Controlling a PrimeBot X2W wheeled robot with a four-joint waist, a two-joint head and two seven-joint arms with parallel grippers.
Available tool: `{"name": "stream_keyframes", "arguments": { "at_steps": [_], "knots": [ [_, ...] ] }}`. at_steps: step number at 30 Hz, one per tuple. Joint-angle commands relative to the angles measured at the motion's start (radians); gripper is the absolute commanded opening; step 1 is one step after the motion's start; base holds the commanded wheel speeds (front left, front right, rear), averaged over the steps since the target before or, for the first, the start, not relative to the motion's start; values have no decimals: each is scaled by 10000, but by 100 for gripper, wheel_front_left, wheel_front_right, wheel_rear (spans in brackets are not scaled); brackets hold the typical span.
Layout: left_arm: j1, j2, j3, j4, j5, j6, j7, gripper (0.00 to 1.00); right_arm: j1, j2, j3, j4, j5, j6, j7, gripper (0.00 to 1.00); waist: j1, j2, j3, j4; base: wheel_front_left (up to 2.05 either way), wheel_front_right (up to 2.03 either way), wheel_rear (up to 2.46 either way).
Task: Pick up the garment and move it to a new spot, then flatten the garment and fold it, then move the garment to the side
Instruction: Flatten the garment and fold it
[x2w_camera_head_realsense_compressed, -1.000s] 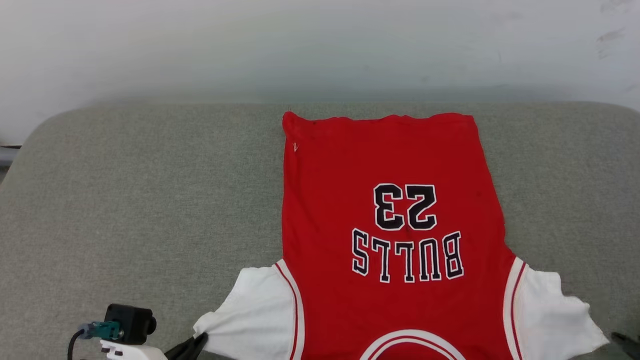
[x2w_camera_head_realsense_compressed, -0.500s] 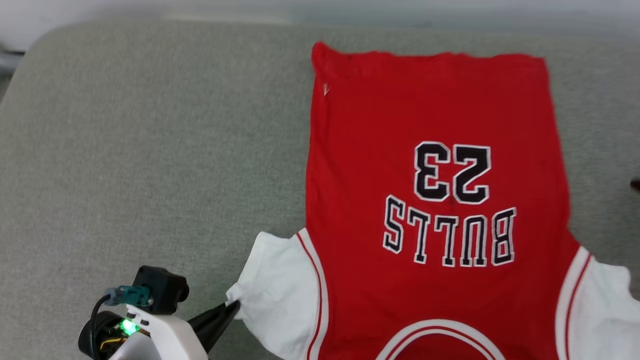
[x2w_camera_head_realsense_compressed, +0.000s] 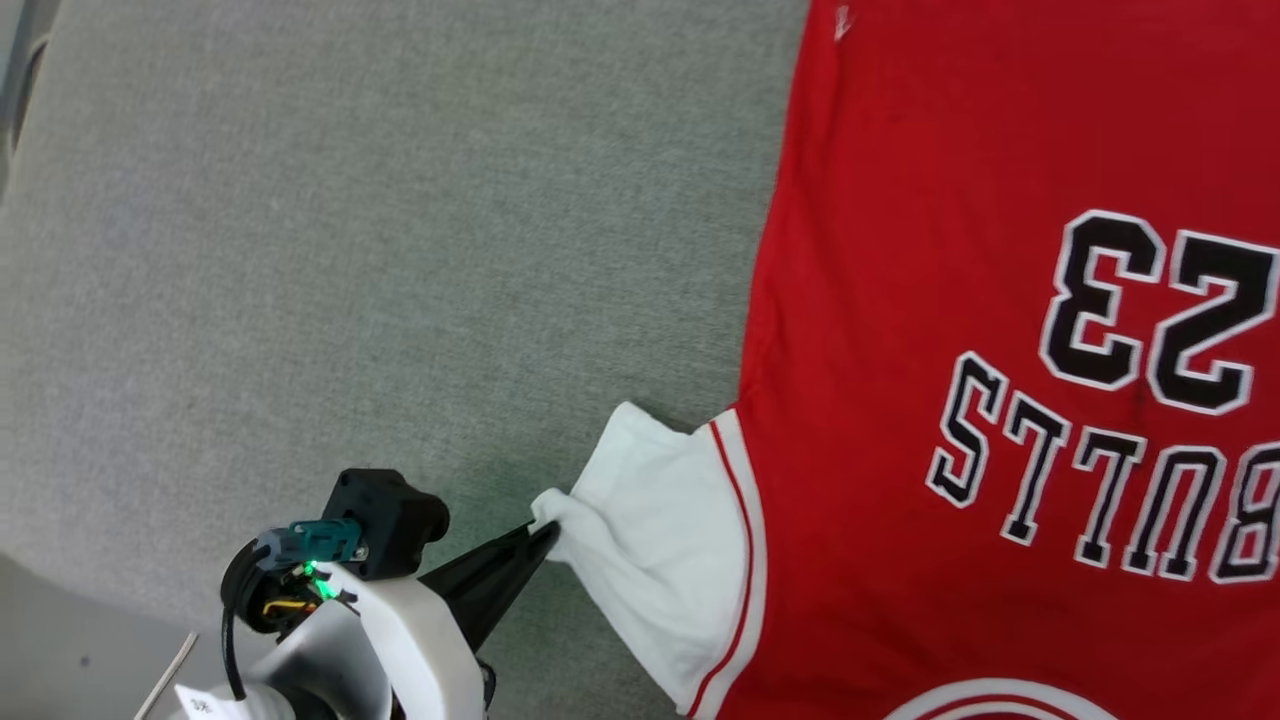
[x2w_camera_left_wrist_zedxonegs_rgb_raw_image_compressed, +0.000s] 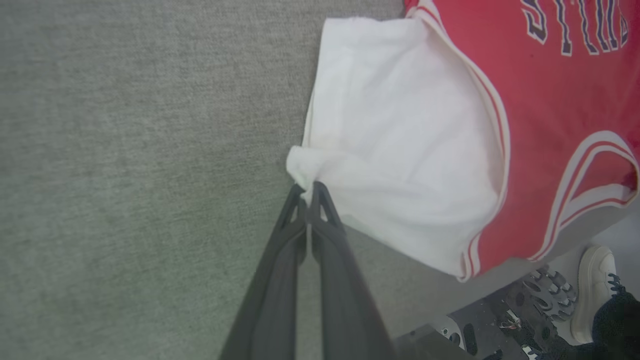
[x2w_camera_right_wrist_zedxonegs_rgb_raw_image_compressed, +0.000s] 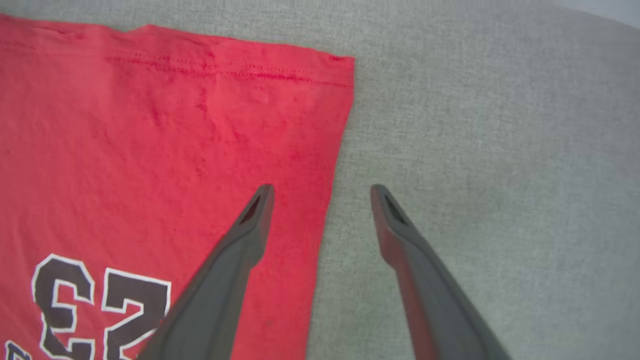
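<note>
The garment lies print-up, sleeve pinched by left fingers.

Garment: red jersey with white short sleeves and red-white striped trim. It lies flat, print side up, on the grey surface. The black, white-edged "BULLS 23" reads upside down in the head view. One white sleeve is drawn to a bunched point, its tip pinched in the left claw.
</note>
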Motion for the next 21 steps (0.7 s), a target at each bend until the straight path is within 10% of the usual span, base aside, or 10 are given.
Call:
{"name": "stream_keyframes", "arguments": {
  "at_steps": [1, 16, 18, 21],
  "knots": [
    [-241, -167, -45, 3, 79, -100, -113, 0, -455, 41, -134, 309, -343, -8, -2, 100, -3, 0, 621, 629, 0, 0, 0],
    [-579, -592, -118, 427, 147, -314, -470, 0, -114, 116, 104, 1710, -1204, -6, 225, 100, -3, 0, 1157, 1009, 0, 0, 0],
    [-607, -607, -112, 472, 135, -313, -466, 0, 46, 115, 296, 1698, -1070, -6, 351, 0, -3, 0, 1142, 993, 0, 0, 0],
    [-640, -612, -114, 534, 124, -328, -470, 0, 217, -142, 470, 1664, -1032, -6, 289, 0, -3, 0, 1074, 959, 0, 0, 0]
  ]
}}
